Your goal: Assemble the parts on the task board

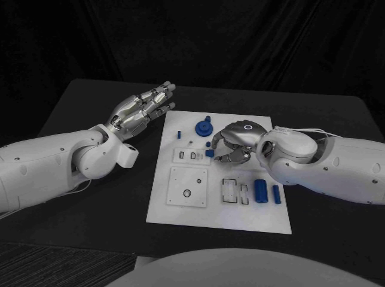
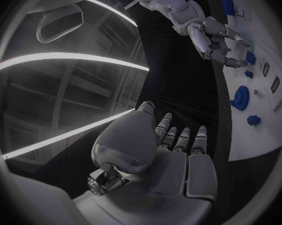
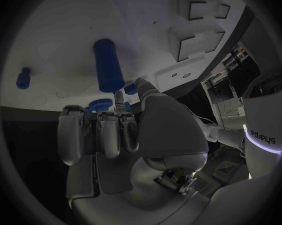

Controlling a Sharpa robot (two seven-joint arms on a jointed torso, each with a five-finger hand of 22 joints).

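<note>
1. My right hand (image 1: 234,142) hovers over the task board (image 1: 220,215) with fingers curled down around a small blue part (image 1: 210,153); I cannot tell whether it is gripped.
2. My left hand (image 1: 143,109) holds nothing, its fingers extended, beside the board's far left corner.
3. I judge this a pick-up step; next I need a confirmed pinch, then a lift.

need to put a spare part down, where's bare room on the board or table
Free: the board's near strip, below the square plate and the blue cylinder; also the bare table near-left of the board. Crowded: the board's far half, where the right hand hangs over small blue parts beside the blue gear. The left hand hovers off the far-left edge.
</note>
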